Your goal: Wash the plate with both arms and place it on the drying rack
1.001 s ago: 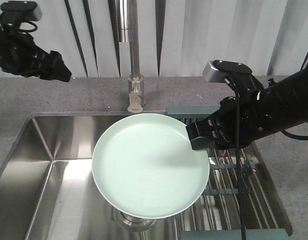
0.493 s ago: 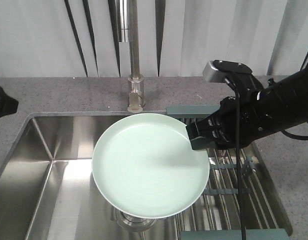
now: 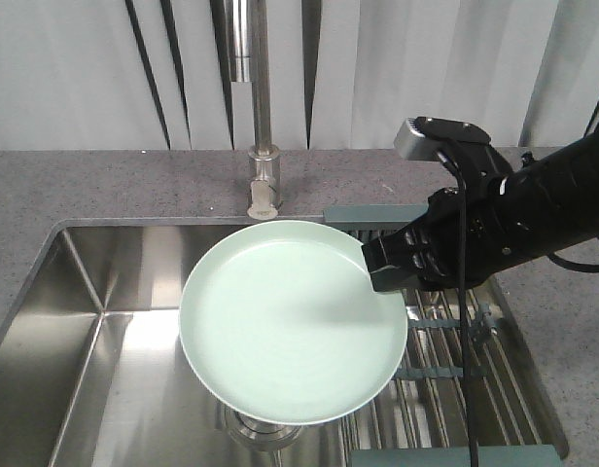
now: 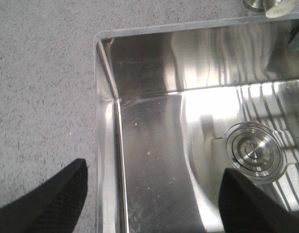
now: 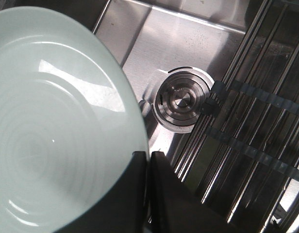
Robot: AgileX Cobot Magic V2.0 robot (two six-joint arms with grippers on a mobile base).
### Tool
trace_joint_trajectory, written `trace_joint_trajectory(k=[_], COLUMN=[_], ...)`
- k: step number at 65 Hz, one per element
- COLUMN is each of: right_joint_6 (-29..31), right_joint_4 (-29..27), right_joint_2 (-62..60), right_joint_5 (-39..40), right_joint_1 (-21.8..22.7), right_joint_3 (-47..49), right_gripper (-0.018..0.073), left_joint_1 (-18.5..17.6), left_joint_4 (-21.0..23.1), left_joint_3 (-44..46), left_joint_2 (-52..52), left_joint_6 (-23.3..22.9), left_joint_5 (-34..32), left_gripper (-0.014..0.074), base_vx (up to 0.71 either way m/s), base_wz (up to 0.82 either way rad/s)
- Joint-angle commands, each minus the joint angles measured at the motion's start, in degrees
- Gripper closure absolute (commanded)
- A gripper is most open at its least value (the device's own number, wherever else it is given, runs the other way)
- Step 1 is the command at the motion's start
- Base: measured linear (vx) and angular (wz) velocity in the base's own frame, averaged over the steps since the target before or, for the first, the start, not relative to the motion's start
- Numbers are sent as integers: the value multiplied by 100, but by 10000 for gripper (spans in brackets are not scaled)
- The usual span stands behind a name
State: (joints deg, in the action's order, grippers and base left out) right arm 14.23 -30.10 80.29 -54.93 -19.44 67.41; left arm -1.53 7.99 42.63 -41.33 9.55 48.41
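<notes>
**A:** Plate (image 3: pixel 293 321) position?

**B:** Pinched at its right rim by the right fingers (image 3: pixel 389 265), clamped tight. Held face-up with a slight tilt over the sink (image 3: pixel 86 321), above the drain (image 5: pixel 182 103), just left of the drying rack (image 3: pixel 455 379).

**A:** And the left fingers (image 4: pixel 57 194)?

**B:** Spread apart, holding nothing. Hovering over the sink's left corner, right by the bench (image 4: pixel 42 73), outside the front view.

**A:** Any water yet?

**B:** None visible from the faucet (image 3: pixel 261 117), though hard to judge against the steel glare.

**A:** Best way to do the wash?

**B:** Keep the right clamp firm and the plate level. Bring the left fingers across the basin toward the free left rim, low but clear of the steel. Rub lightly across the face, never pressing down hard at the far edge. Too much leverage against a single-edge pinch, likely enough to twist the plate loose. Leave the rack for later.
</notes>
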Motion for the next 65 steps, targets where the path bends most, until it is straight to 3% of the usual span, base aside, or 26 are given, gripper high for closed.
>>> trace_joint_trajectory(k=[1, 26, 65], right_joint_6=[43, 43, 43], right_joint_4=[-201, -201, -201], right_joint_2=[-200, -200, -200], right_joint_5=[209, 209, 209], right_joint_1=[21, 21, 21], right_joint_3=[151, 151, 151], right_gripper=[568, 568, 568], left_joint_1=[3, 3, 3], left_joint_4=[42, 48, 52], left_joint_3=[-172, -999, -1095], left_joint_2=[386, 1422, 1427], left_joint_6=[-67, -67, -67], left_joint_5=[-405, -596, -500], left_gripper=[76, 76, 76], base_vx=[0, 0, 0], base_wz=[0, 0, 0])
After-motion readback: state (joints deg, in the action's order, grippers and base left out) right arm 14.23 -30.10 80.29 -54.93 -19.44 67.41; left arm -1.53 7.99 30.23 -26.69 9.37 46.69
